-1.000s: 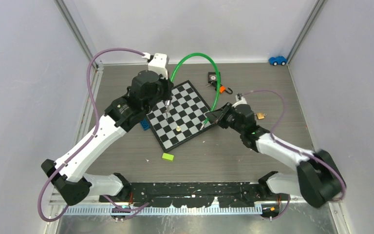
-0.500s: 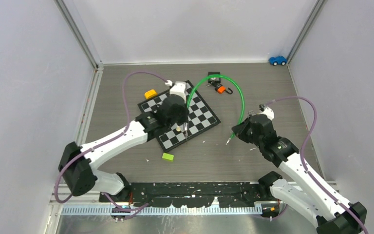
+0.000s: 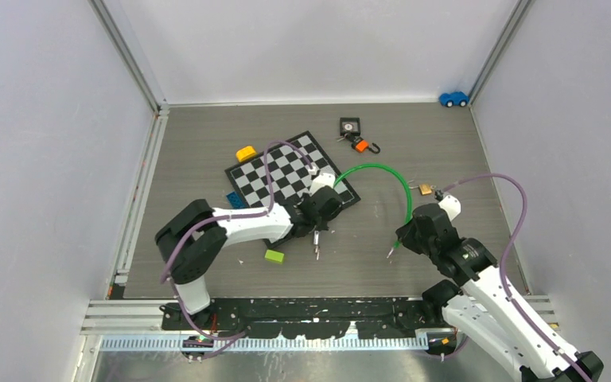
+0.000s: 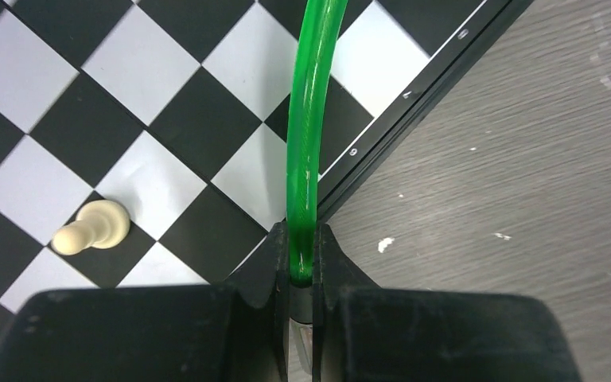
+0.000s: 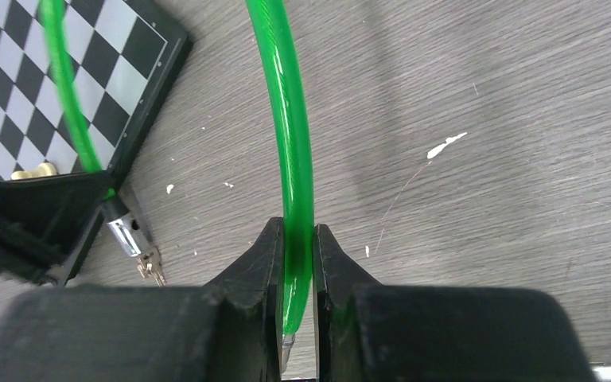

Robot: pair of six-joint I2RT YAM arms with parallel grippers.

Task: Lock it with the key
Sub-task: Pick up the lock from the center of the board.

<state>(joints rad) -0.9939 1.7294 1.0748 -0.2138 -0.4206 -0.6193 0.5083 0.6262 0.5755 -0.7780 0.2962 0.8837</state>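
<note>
Left gripper (image 4: 302,239): jaws nearly together, clamped on one end of the green cable (image 4: 306,119). The grip sits just behind the cable's tip, and a short metal end fitting (image 5: 125,231) projects past the fingers. The gripper stands at the middle of the chessboard's near edge, over its black border. A pale pawn (image 4: 91,227) stands upright on the board, just left of the fingers.

Right gripper (image 5: 296,239): jaws open only as far as the cable's thickness and pinching its other end, with a small metal tip showing below the fingers. It is positioned over bare table (image 3: 445,143), well to the right of the board.

Between the two grips, the cable rises in a single arch clear of the table surface, as seen from the top camera.

A small brass padlock (image 3: 426,189) lies on the table just beyond the right gripper, apart from both arms and from the cable. Farther back, an orange carabiner (image 3: 361,146) and a black square object (image 3: 350,126) lie close together. Whether a key is among them cannot be told at this size.

Other items: a yellow block (image 3: 246,153) at the board's far left edge, a green block (image 3: 274,255) near the left arm, and a blue toy car (image 3: 453,99) in the far right corner.
</note>
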